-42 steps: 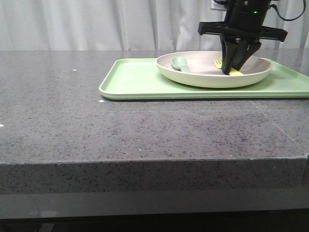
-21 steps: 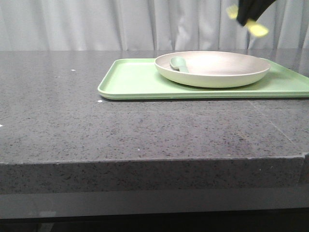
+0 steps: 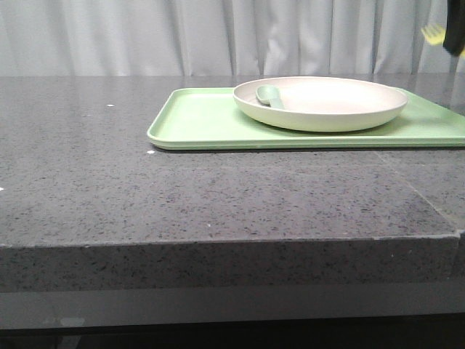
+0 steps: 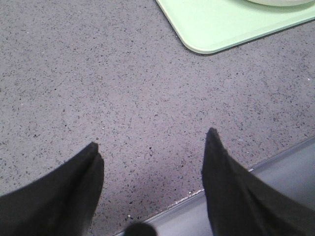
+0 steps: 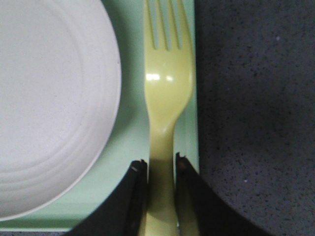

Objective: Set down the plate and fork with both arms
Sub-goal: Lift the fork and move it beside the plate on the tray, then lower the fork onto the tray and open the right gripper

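Note:
The cream plate sits on the light-green tray and also shows in the right wrist view. My right gripper is shut on the handle of the pale-yellow fork and holds it in the air above the tray's edge, beside the plate. In the front view only a bit of the fork and the gripper show at the far right edge, high above the table. My left gripper is open and empty, well above the bare table near its front edge.
A pale grey-green spoon lies in the plate's left part. The tray's corner is ahead of my left gripper. The dark speckled table stretches left and forward; a curtain hangs behind it.
My right gripper has lifted the fork out of the plate and carried it up and to the right, to the front view's edge. The plate and spoon stay put.

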{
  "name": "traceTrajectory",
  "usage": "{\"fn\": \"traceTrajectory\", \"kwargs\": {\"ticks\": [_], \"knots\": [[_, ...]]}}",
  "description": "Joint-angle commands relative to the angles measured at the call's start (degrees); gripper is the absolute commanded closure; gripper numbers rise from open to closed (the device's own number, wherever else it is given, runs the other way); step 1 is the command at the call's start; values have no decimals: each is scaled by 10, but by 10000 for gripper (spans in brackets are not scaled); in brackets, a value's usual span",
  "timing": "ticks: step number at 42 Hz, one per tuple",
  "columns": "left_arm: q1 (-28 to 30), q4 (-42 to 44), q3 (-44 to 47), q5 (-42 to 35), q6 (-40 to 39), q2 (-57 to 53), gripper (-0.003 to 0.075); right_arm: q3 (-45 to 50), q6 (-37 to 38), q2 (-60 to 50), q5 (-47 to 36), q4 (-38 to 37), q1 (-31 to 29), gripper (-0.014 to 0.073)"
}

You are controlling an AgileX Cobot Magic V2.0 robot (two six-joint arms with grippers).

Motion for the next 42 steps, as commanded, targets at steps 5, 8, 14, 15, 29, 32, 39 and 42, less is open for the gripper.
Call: {"fn": "traceTrajectory", "kwargs": {"ticks": [5, 8, 14, 15, 29, 32, 39, 42], "knots": [[2, -12, -16, -34, 1, -2, 288, 1, -10, 1, -52, 4, -2, 517], [2, -12, -16, -34, 1, -2, 288, 1, -10, 15, -60, 4, -2, 517], [2, -12, -16, -34, 1, -2, 288, 1, -10, 39, -76, 5, -2, 517], [2, -12, -16, -34, 1, -2, 288, 1, -10, 43, -76, 5, -2, 517], [2, -12, -16, -37, 1, -2, 288, 1, -29, 66, -74, 16, -2, 512], [2, -12, -16, -37, 1, -2, 288, 1, -29, 66, -74, 16, -2, 479], [2, -12, -16, -37, 1, -2, 288, 1, -29, 65, -73, 16, -2, 289], [2, -12, -16, -37, 1, -2, 288, 1, -29, 60, -67, 16, -2, 234]]}}
